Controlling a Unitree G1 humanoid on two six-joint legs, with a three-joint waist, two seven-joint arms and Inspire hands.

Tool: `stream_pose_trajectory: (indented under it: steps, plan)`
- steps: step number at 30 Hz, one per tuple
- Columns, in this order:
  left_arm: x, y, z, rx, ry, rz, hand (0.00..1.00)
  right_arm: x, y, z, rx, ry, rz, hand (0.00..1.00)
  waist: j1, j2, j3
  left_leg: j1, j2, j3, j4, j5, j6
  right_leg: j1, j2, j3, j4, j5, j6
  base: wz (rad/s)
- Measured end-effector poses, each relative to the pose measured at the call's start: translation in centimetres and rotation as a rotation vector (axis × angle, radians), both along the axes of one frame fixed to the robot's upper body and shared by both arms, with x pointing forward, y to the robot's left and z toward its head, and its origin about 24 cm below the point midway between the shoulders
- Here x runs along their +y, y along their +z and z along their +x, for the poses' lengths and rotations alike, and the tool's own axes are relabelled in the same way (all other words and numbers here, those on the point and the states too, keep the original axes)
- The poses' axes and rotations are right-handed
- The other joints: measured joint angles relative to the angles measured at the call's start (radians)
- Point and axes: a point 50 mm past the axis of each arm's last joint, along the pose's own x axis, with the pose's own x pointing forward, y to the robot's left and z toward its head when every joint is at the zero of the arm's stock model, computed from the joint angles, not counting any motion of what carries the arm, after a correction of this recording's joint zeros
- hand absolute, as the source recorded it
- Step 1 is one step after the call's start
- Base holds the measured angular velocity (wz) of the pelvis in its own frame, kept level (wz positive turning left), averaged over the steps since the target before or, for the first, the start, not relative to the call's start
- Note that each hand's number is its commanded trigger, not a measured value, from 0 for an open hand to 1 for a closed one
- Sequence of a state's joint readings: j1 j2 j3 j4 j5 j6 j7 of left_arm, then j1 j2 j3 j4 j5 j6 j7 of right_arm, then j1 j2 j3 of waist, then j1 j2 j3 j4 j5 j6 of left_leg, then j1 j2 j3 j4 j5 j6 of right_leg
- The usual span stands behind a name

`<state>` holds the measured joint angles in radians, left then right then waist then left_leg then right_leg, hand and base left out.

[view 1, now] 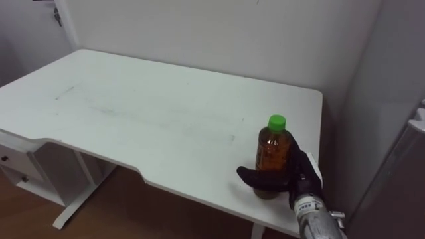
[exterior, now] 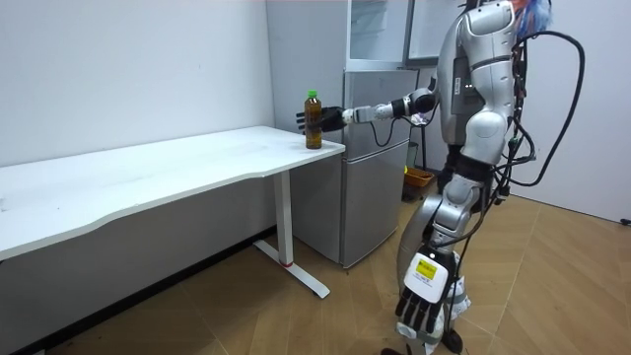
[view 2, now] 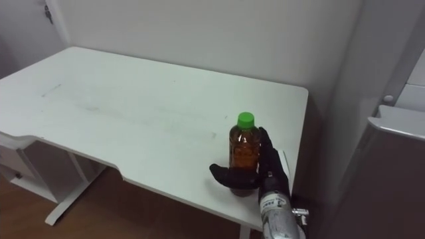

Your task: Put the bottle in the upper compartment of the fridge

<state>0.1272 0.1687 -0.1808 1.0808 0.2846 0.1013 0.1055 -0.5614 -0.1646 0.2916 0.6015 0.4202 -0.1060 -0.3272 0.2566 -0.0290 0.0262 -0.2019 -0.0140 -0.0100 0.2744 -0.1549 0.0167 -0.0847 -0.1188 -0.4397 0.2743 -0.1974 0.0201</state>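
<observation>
Your right hand [view 1: 293, 174] is open around the green-capped bottle [view 1: 273, 151] (label print unreadable) near the white table's [view 1: 133, 113] corner.

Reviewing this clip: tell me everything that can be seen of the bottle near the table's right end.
The bottle is small and looks like clear plastic. It has a bright green screw cap that is on, and amber-brown liquid fills it almost to the neck. It stands upright and appears to rest on the white table, close to the near edge at the end beside the fridge. The right hand is open around its lower body, with the thumb across the near side, hiding the base. Nothing else touches it.
</observation>
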Motion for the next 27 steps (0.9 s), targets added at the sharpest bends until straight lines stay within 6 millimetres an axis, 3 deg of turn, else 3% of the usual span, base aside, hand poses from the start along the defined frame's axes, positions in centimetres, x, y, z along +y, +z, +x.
stream_pose_trajectory:
  steps: [27]
  plan:
    - [0.03,-0.06,-0.24,0.012,0.009,-0.009,0.00,0.18,0.59,0.01,-0.024,-0.018,0.007,0.00,-0.001,-0.011,-0.0034,-0.012,-0.002,-0.003,0.020,0.002,0.003,-0.004,-0.002,-0.001,0.007,-0.001,-0.001,0.00]
